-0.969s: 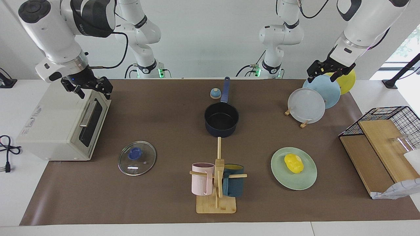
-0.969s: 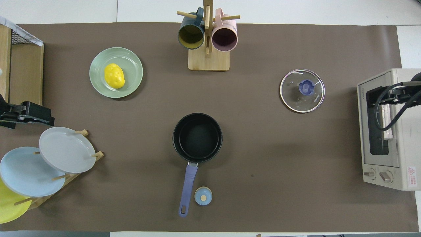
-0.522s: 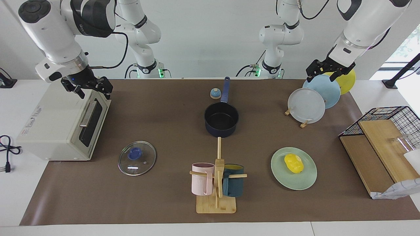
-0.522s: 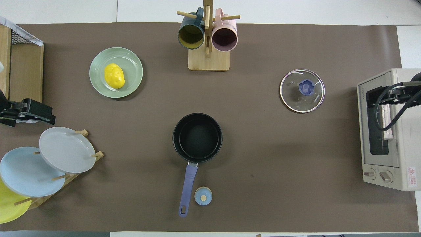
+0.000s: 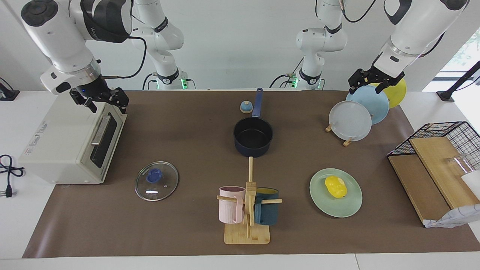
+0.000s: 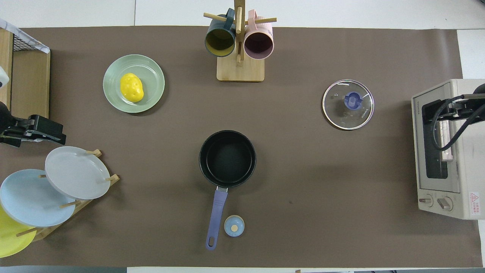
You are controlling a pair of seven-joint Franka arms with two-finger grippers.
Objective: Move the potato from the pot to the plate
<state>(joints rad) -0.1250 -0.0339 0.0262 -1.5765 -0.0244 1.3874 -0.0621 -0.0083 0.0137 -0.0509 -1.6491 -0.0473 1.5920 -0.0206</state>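
The yellow potato [image 5: 335,186] lies on the mint-green plate [image 5: 352,204], toward the left arm's end of the table; both also show in the overhead view, potato [image 6: 131,87] on plate [image 6: 153,70]. The navy pot [image 5: 253,137] stands mid-table with a black, empty inside [image 6: 227,159] and its blue handle [image 6: 216,218] pointing toward the robots. My left gripper [image 5: 366,89] is open and empty, raised over the plate rack; it also shows in the overhead view [image 6: 41,131]. My right gripper [image 5: 108,106] is open and empty, over the toaster oven.
A toaster oven [image 5: 71,140] stands at the right arm's end. A glass lid [image 5: 156,180] lies beside it. A mug tree [image 5: 248,210] holds pink and teal mugs. A rack [image 5: 360,112] holds grey, blue and yellow plates. A small blue knob [image 5: 246,107] lies by the pot handle. A wire basket with boards [image 5: 438,161] stands at the left arm's end.
My left gripper has stayed in place above the plate rack. The right arm, potato, plate and pot have not moved.
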